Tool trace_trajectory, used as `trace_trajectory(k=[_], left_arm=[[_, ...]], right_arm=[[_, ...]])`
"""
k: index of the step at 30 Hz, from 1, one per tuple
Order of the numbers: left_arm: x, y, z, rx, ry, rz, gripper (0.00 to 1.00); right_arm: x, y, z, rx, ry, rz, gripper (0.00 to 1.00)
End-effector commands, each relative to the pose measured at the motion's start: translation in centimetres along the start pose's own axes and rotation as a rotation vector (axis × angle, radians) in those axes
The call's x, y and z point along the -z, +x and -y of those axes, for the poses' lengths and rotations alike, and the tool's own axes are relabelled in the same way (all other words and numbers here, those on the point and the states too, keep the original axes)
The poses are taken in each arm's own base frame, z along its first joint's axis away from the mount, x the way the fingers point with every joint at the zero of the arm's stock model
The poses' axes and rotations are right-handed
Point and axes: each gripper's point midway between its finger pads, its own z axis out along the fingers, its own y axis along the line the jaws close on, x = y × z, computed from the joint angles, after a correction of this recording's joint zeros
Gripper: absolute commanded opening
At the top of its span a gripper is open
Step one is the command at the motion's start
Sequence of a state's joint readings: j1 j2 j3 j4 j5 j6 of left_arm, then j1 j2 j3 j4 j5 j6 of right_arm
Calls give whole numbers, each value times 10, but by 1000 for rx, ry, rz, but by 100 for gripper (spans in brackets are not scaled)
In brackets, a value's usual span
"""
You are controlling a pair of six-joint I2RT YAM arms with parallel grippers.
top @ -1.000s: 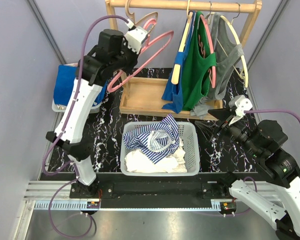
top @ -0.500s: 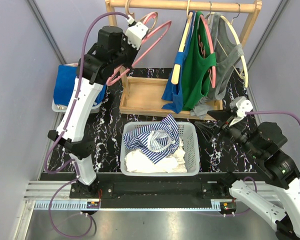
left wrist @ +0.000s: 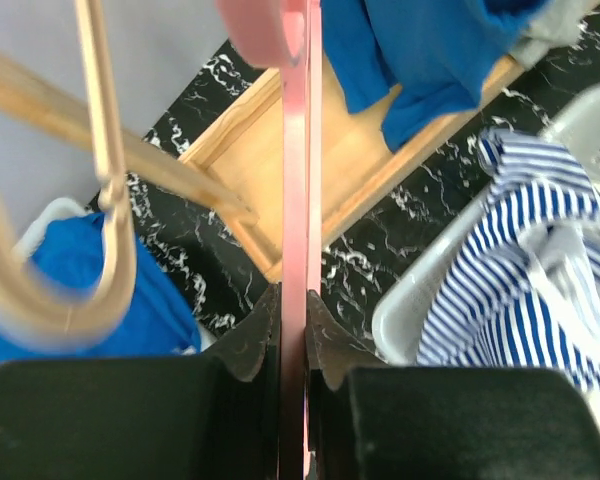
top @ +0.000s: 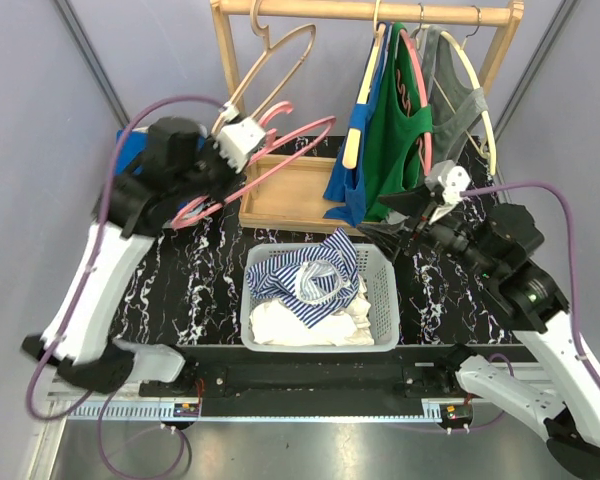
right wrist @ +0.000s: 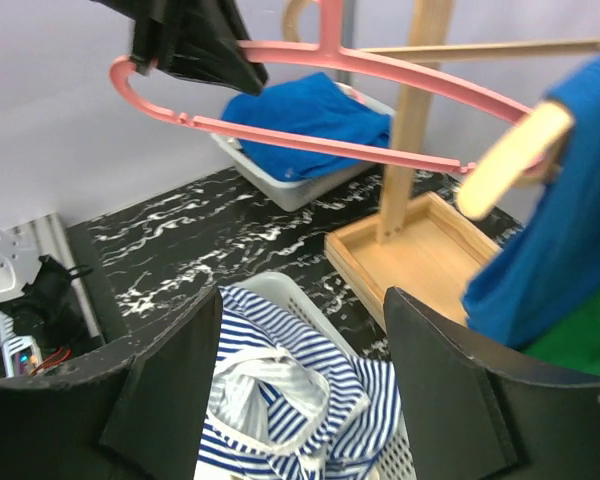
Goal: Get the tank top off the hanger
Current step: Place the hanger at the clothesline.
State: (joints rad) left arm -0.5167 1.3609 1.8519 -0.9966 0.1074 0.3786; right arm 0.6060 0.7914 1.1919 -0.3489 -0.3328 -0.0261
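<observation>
Striped tank top (top: 305, 272) lies heaped in the white basket (top: 385, 300) mid-bench, apart from the pink hanger (top: 270, 165).
The left pincer (left wrist: 293, 320) clamps the bare hanger's bar, tilted left of the wooden rack (top: 370, 10), well apart from its hung garments. The right pincer (right wrist: 302, 300) stands wide over the basket's far right edge, near the green top (top: 395, 140).

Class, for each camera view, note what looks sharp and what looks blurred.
Top view: evenly lit and sharp except for the blurred left arm. Left wrist view: the near wooden hanger is blurred, the striped shirt crisper. Right wrist view: the blue top nearby is soft.
</observation>
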Motion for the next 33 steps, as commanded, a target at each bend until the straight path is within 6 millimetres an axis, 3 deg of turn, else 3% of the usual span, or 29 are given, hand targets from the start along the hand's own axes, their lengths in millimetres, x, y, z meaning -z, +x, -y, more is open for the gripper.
trace_trajectory(k=[1, 2, 4, 5, 10, 14, 18, 22, 28, 33], left_arm=[[66, -14, 24, -134, 76, 167, 0], [74, 0, 37, -145, 135, 133, 0], [94, 7, 65, -207, 275, 152, 0], [104, 23, 80, -211, 353, 109, 0], [114, 42, 118, -165, 576, 57, 0], [103, 50, 128, -114, 670, -19, 0], [99, 40, 132, -104, 714, -26, 0], [100, 25, 138, -124, 744, -4, 0], [106, 19, 149, -161, 785, 13, 0], [110, 18, 158, -165, 823, 19, 0]], right_arm=[[-15, -34, -24, 72, -174, 113, 74], [-19, -36, -26, 73, -193, 121, 74], [-20, -39, -36, 75, -262, 123, 73], [-22, -40, -39, 76, -286, 127, 73], [-10, -56, -64, 84, -422, 143, 71], [-1, -63, -71, 89, -450, 147, 71], [-6, -58, -77, 71, -510, 106, 71], [-19, -37, -82, 23, -588, 22, 71], [-33, -3, -84, 41, -592, -83, 69], [-40, 6, -86, 71, -577, -115, 65]])
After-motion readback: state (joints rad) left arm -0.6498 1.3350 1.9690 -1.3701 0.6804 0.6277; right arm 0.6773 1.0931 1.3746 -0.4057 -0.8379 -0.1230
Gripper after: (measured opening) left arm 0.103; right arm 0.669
